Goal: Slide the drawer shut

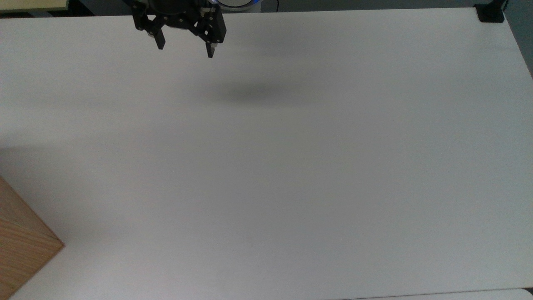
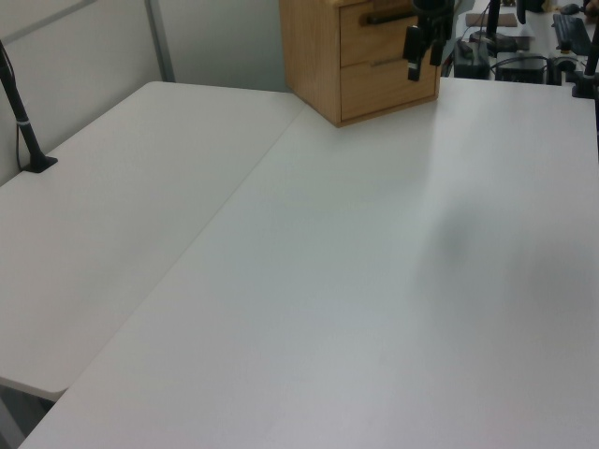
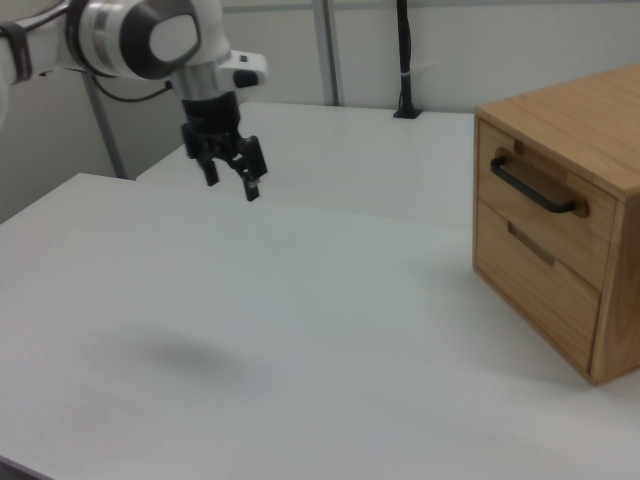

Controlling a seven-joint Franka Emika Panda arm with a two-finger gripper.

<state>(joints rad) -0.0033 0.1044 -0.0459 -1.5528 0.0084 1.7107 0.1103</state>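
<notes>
- The 2 black fingers [image 1: 209, 49] are thin, flat and straight, and they stand clearly apart with nothing between them.
- The gripper [image 1: 184, 45] is matte black with an angular body; it hangs in the air above the table [image 1: 291, 166], and its soft shadow lies on the surface below it.
- In the right view the gripper [image 3: 230, 178] points down, and above it comes a glossy white arm [image 3: 140, 35] with round joints and a grey metal ring.
- The table is white, smooth and matte, with a straight seam to a 2nd white table [image 2: 112, 215] in the left view.
- The drawer [image 3: 545, 205] is the upper one in the wooden cabinet [image 3: 600, 130] at the right view's right; its front is light wood with fine grain and it carries a black bar handle [image 3: 532, 187].
- The drawer front looks flush with the cabinet face, and the lower drawer [image 3: 535, 280] sits just under it.
- The gripper is well apart from the drawer in the right view.
- In the top view a wooden corner of the cabinet [image 1: 21, 246] shows at the lower left edge.
- A black pole [image 2: 19, 112] stands on a small base at the left view's left.
</notes>
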